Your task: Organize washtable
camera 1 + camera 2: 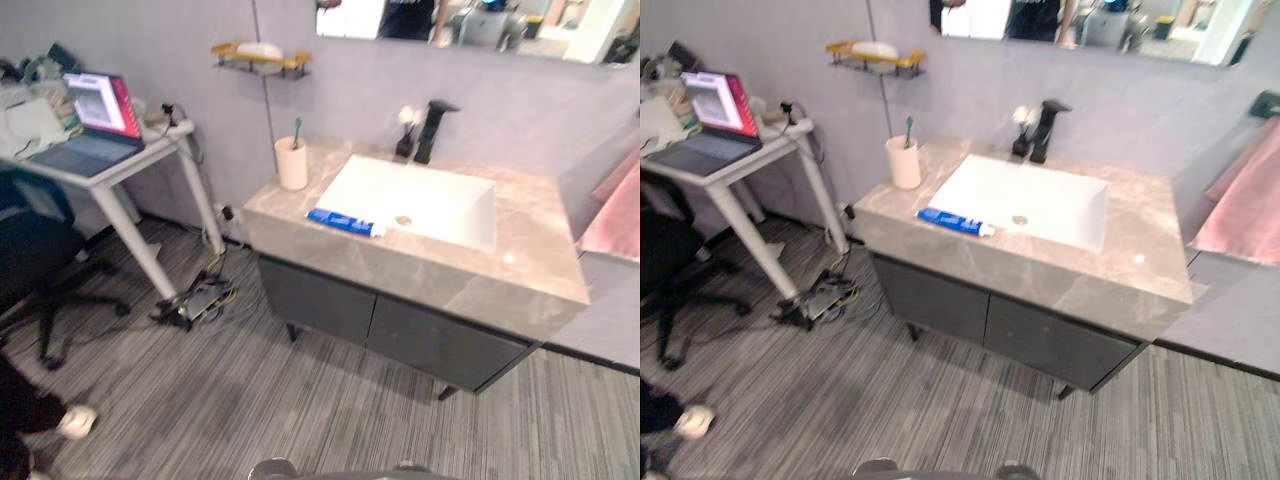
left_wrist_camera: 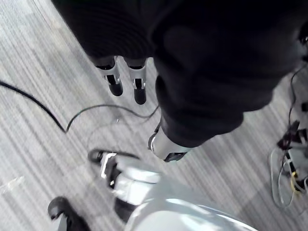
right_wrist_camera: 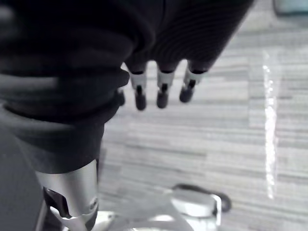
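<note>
The washtable (image 1: 520,262) is a grey stone top with a white basin (image 1: 420,200) over dark cabinet doors. A blue toothpaste tube (image 1: 343,222) lies on the basin's front left rim. At the top's back left corner stands a cream cup (image 1: 292,164) with a green toothbrush (image 1: 296,130) in it. A black faucet (image 1: 432,128) and a small white flower (image 1: 407,118) stand behind the basin. My left hand (image 2: 115,81) hangs over the striped floor, fingers straight and holding nothing. My right hand (image 3: 162,89) hangs the same way, empty.
A white desk (image 1: 150,150) with an open laptop (image 1: 95,120) stands left of the washtable, a dark office chair (image 1: 35,250) before it. Cables and a power strip (image 1: 200,298) lie on the floor. A wall shelf (image 1: 258,58) holds soap. A pink towel (image 1: 615,215) hangs at right.
</note>
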Available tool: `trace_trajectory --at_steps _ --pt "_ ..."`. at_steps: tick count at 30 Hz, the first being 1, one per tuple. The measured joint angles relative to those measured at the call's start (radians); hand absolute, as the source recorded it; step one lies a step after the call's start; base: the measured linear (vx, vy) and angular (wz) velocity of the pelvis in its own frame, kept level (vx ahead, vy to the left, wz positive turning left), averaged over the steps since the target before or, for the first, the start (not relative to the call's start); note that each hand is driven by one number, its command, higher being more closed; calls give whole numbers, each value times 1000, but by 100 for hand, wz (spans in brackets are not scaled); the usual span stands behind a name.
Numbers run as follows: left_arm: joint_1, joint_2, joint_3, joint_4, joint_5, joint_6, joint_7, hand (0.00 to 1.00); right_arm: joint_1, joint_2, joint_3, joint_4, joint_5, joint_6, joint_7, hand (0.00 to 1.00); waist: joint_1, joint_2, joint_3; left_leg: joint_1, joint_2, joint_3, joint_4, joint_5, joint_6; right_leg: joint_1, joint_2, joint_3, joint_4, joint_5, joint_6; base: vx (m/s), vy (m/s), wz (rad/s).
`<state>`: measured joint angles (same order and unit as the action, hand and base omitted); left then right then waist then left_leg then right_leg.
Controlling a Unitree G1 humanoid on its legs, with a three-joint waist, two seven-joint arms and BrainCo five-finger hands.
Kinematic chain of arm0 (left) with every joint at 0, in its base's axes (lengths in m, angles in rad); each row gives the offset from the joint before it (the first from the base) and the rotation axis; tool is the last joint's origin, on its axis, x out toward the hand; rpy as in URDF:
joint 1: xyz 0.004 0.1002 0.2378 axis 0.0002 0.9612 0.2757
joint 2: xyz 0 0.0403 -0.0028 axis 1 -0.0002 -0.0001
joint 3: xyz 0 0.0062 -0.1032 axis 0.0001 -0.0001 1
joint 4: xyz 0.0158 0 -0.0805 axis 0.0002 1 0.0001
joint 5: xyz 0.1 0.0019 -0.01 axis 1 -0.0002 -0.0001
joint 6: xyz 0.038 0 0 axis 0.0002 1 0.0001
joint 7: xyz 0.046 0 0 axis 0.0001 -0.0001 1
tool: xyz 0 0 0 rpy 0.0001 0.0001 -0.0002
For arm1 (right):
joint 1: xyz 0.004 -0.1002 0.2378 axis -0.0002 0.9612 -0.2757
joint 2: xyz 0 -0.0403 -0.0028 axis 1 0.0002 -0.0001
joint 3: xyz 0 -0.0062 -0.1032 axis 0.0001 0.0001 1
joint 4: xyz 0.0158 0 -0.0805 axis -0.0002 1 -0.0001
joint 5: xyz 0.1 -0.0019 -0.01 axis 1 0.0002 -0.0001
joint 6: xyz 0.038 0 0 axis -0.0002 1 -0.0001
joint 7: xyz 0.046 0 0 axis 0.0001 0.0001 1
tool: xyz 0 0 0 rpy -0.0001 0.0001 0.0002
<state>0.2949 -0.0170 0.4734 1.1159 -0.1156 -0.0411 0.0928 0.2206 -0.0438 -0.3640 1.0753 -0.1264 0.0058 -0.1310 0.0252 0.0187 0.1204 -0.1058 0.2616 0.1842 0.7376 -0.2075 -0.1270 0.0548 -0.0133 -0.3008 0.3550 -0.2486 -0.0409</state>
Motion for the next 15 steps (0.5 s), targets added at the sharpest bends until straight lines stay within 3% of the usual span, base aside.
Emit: trace_trajectory --at_steps 1,2,5,6,8,9,10,11,15 --pt "2 1 1 -2 -1 0 0 0 1 3 1 1 0 -1 -1 0 3 -9 -1 -15 -4 -28 50 38 18 26 10 25 -32 20 1 200 -76 -101" --pt "5 0 2 -7 -24 -2 -2 0 -6 -1 18 2 0 -1 0 0 16 -16 -4 -19 -19 -77 72 28 19 34 15 74 -50 27 -3 194 -33 -97" --pt "-1 -6 10 -7 -50 -2 -3 0 -14 -5 21 9 0 0 0 0 17 -20 -4 -25 -65 -133 15 22 28 43 14 147 -80 33 0 170 73 -82" --pt "-1 -9 14 -9 -53 -4 -1 0 -17 -7 21 13 -1 0 1 0 17 -19 -3 -27 -89 -168 -19 14 41 51 10 174 -91 36 5 205 155 -83" --pt "-4 -9 13 -10 -51 -6 0 0 -20 -8 22 19 0 -2 -1 0 19 -18 -2 -18 -146 -280 -201 5 26 51 -6 240 -110 46 40 201 237 -89" --pt "-5 -10 12 -10 -51 -7 1 0 -20 -11 24 19 0 -2 -1 0 20 -13 -3 -7 -149 -298 -275 9 24 49 -7 257 -110 41 55 152 294 -89" --pt "-10 -6 15 -8 -52 -7 1 0 -26 -15 31 28 3 -3 -1 0 24 4 -2 21 -157 -298 -365 15 26 48 -16 300 -101 30 78 166 304 -84" --pt "-10 12 7 -7 -49 -10 10 0 -17 -14 38 31 12 -3 -5 0 33 -16 -17 47 -179 -258 -419 23 39 52 -35 320 -116 38 91 197 276 -69" --pt "-61 27 -12 -8 -41 -14 18 0 -9 -14 50 37 22 -3 -23 0 41 -19 -16 54 -220 -222 -407 23 63 86 -45 302 -178 39 78 227 126 -15"
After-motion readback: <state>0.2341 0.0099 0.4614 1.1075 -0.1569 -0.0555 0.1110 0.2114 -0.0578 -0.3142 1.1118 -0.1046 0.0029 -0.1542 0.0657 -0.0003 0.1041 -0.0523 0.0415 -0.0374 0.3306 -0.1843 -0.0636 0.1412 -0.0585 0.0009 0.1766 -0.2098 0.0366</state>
